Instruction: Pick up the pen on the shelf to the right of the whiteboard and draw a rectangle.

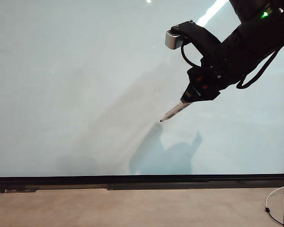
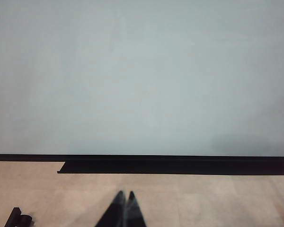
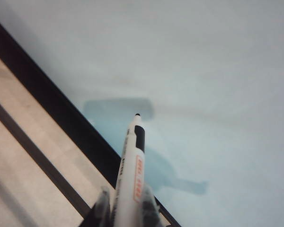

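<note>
Two tools are seen in these pictures. The right tool [image 1: 191, 100] is held in the upper right part of the exterior view, in front of the whiteboard [image 1: 85, 85], and its fingers [image 3: 102, 208] are clamped on the pen [image 1: 176, 111]. The pen is pointed down and to the left in that view, with its black tip close to the board; whether the tip touches the surface cannot be told. A dark shadow of the arm and pen is thrown on the board below the tip. In the right wrist view the white barrel of the pen [image 3: 131, 175] is seen between the two fingers, with orange and dark lettering along it.

The left tool [image 2: 125, 208] is seen only in the left wrist view, low over the pale tabletop [image 2: 203, 198], near the black lower frame of the whiteboard [image 2: 142, 75]. Its two finger tips are brought together and nothing is held between them.
</note>
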`<state>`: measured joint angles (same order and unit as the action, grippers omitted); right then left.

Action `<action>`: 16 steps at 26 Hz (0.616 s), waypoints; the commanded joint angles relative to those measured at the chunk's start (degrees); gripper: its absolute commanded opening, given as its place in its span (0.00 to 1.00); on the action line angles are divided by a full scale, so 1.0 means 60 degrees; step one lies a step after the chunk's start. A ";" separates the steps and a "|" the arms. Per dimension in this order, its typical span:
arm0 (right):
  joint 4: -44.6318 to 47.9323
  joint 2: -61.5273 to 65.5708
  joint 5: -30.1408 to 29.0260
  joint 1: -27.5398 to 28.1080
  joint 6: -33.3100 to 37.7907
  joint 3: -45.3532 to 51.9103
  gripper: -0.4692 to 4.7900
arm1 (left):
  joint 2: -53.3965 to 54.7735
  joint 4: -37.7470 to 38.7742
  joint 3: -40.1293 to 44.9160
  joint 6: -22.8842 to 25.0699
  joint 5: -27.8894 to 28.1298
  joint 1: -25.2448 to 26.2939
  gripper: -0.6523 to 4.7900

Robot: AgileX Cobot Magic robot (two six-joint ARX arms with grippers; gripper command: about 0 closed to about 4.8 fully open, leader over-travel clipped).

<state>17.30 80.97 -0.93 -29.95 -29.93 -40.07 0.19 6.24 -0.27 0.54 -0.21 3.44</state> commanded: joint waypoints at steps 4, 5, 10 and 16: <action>0.0306 0.0168 0.0127 0.0025 -0.0018 -0.0193 0.08 | 0.0000 -0.0120 -0.0018 0.0007 0.0004 0.0007 0.11; 0.0339 0.0200 0.0164 0.0029 -0.0018 -0.0211 0.08 | 0.0000 -0.0117 -0.0018 0.0007 0.0004 0.0007 0.11; 0.0448 0.0204 0.0200 0.0168 0.0022 -0.0211 0.08 | 0.0000 -0.0117 -0.0018 0.0007 0.0004 0.0011 0.11; 0.0619 0.0266 -0.0353 0.0488 0.0022 -0.0211 0.08 | 0.0000 -0.0120 -0.0018 0.0011 0.0004 0.0011 0.11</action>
<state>19.81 82.65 -0.95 -27.49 -29.91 -41.06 0.19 6.24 -0.27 0.54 -0.21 3.44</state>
